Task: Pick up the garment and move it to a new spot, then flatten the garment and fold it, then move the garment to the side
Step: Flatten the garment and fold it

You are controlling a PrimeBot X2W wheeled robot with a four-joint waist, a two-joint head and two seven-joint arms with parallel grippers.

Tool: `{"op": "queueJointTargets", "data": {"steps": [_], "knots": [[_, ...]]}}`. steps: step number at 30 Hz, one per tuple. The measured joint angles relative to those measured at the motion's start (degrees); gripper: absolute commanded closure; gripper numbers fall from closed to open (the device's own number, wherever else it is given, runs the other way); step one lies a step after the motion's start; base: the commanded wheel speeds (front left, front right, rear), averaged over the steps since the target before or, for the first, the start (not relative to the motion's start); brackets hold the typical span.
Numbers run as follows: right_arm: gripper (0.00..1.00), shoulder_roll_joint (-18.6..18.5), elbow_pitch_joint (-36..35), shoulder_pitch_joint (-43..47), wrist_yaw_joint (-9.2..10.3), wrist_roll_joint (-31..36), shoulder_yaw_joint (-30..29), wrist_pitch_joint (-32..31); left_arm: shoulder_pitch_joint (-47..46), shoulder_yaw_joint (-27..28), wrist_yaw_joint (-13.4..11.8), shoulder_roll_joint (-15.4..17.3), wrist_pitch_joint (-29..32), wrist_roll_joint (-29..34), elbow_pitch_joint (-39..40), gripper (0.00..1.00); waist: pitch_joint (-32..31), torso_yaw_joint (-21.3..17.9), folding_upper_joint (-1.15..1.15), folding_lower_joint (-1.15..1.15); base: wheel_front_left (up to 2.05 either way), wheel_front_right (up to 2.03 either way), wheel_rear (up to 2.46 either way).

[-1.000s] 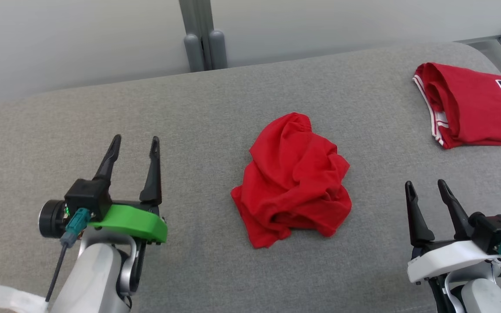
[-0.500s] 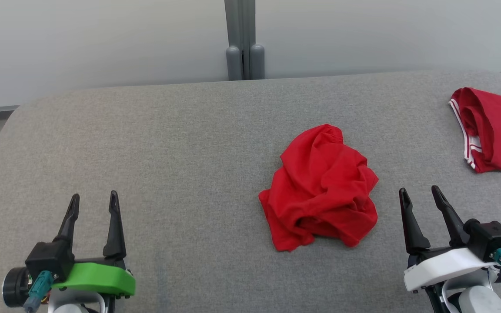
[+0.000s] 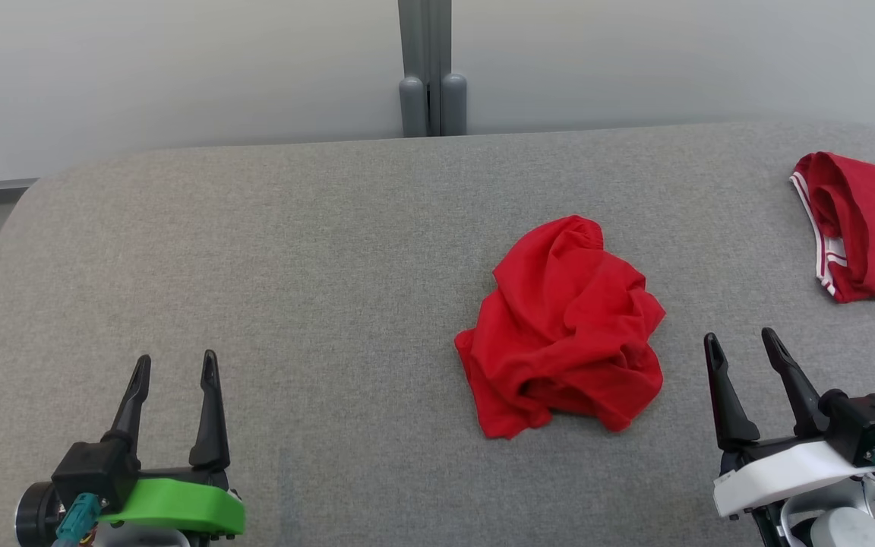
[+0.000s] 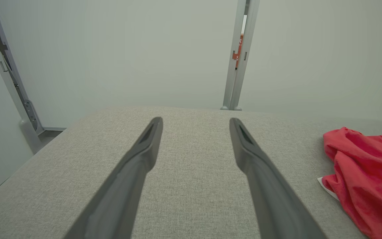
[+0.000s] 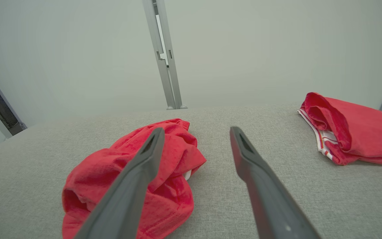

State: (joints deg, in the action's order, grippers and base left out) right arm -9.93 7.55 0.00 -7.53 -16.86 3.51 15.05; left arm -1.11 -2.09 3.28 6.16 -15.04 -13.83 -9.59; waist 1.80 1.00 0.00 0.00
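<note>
A crumpled plain red garment (image 3: 563,327) lies in a heap on the grey padded table (image 3: 293,251), right of centre. It also shows at the right edge of the left wrist view as the garment (image 4: 366,172) and ahead-left in the right wrist view as the garment (image 5: 134,179). My left gripper (image 3: 176,358) stands open at the lower left, far from the heap. My right gripper (image 3: 741,338) is open too, just right of the heap and apart from it. Both hold nothing.
A folded red jersey (image 3: 863,228) with white trim lies at the table's far right, also seen as the jersey (image 5: 347,129) in the right wrist view. A grey post (image 3: 430,68) and a pale wall stand behind the table. Its rounded left corner (image 3: 20,205) drops away.
The head camera has swung, shifting the whole picture rightward. My left gripper has drawn back toward the near left corner. The garment lies as before and my right gripper has barely moved.
</note>
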Motion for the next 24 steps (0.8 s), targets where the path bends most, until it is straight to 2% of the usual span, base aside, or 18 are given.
{"op": "queueJointTargets", "data": {"steps": [7, 24], "knots": [[0.0, 0.0, 0.0, 0.0, 0.0, 0.0, -0.2, 0.0, 0.0, 1.2, 1.3, -1.0, 0.0, 0.9, 0.2, 0.0, 0.1, -0.1, 0.0, 0.0, 0.0, 0.0, 0.0], [0.0, 0.0, 1.0, 0.1, 0.0, -0.1, -0.3, 0.0, 0.0, 3.2, 2.4, -2.4, 0.0, 2.7, -0.2, 0.0, 0.4, 0.1, 0.0, 0.0, 0.0, 0.0, 0.0]]}}
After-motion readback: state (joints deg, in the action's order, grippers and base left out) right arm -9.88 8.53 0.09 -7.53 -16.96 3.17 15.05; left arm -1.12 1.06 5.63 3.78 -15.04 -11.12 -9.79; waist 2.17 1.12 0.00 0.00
